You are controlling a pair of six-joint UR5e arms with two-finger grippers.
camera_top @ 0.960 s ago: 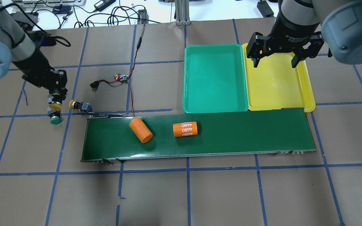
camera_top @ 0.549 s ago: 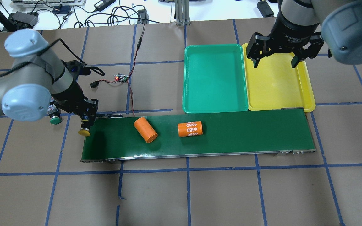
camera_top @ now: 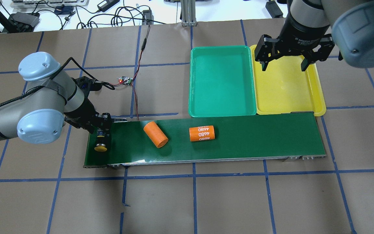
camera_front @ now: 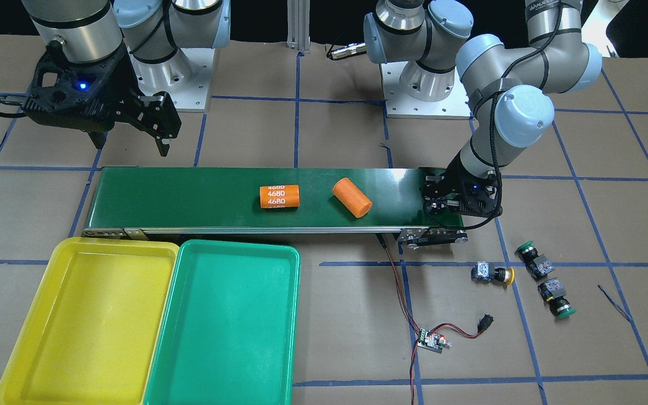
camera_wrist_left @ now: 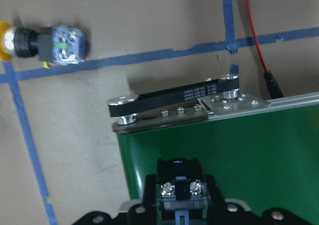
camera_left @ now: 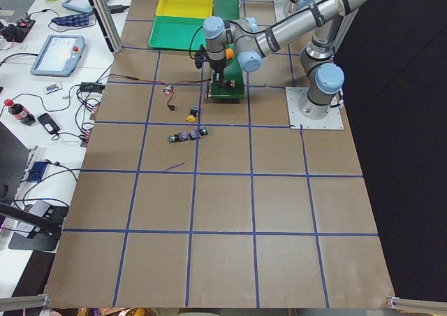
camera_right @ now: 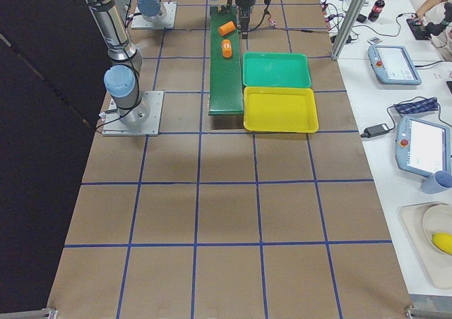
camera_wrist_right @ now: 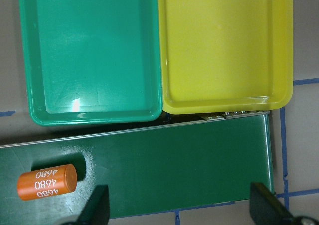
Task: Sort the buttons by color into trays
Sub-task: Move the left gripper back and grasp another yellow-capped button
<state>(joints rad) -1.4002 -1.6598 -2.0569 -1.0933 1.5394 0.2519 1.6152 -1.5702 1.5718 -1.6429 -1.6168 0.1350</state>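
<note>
Arms [camera_top: 49, 94]: silver-grey tubes, pale blue round joint caps.
Left arm cable [camera_front: 493, 121]: black, strapped on.
Right tool [camera_top: 283, 68]: black, white lettering.

We see a robotics lab: a paper-covered counter [camera_top: 239, 204] gridded with blue tape [camera_top: 194, 201], teach pendants [camera_right: 394, 61] and tangled cables [camera_top: 122, 14] far beyond the left end effector [camera_top: 102, 135].

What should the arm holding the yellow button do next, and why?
Probably lower and release it: the left gripper holds the yellow button over one end of the conveyor belt, while the open right gripper hovers near the yellow tray.
</note>
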